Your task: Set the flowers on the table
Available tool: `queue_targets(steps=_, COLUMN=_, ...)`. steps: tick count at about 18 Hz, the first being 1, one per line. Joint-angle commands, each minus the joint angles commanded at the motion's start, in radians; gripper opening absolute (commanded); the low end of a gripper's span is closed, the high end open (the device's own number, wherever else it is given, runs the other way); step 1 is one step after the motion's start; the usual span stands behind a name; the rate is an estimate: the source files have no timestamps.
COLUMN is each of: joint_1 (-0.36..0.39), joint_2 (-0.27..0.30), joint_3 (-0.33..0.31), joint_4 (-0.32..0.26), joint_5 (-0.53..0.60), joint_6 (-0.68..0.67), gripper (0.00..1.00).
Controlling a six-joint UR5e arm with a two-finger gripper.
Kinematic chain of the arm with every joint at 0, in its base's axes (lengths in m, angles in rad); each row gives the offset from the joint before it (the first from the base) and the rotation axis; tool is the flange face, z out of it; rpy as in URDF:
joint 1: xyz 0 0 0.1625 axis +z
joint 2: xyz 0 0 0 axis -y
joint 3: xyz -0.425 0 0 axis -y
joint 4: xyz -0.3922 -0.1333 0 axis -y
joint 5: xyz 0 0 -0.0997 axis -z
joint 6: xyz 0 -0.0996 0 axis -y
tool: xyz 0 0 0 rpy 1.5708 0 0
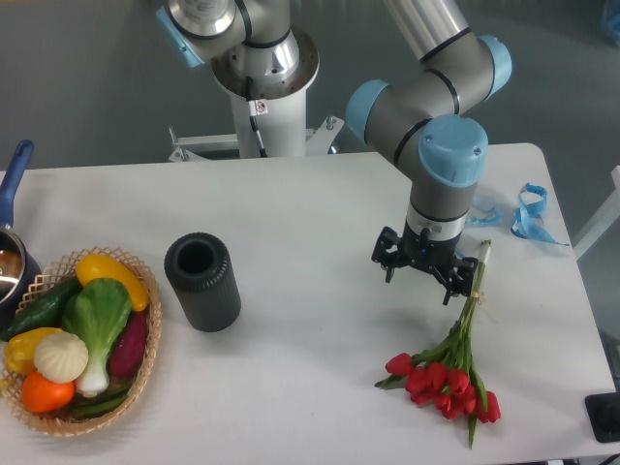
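Broadly, the white tabletop (310, 213) carries everything. Right of centre, the gripper (423, 263) hovers with its fingers spread, holding nothing. Right and nearer, the flowers (453, 368) lie flat, buds nearest. They look light, limp and easily crushed; the bundled stems seem the safest hold.

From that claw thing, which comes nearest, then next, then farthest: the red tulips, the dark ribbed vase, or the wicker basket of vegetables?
From the gripper:
1. Bunch of red tulips, lying just below and right, stems reaching beside it.
2. Dark ribbed cylindrical vase, upright at centre-left.
3. Wicker basket of vegetables, far left edge.
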State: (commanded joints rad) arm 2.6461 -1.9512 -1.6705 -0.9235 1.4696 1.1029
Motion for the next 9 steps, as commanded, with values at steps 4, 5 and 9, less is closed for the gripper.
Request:
queue_targets(steps=4, joint_1=0.005, joint_2=0.000, joint_3=0.003, joint_4=0.005, joint_5=0.000, joint_6=0.000, gripper=1.00)
queue_targets(steps=5, joint_1=0.005, joint_2=0.002, joint_3=0.003, joint_4=0.003, joint_5=0.002, joint_6=0.008, gripper=1.00)
queue_targets(steps=9, joint_1=0.005, joint_2=0.006, joint_3=-0.011, joint_4=0.003, joint_5=0.003, joint_6=0.041, gripper=1.00)
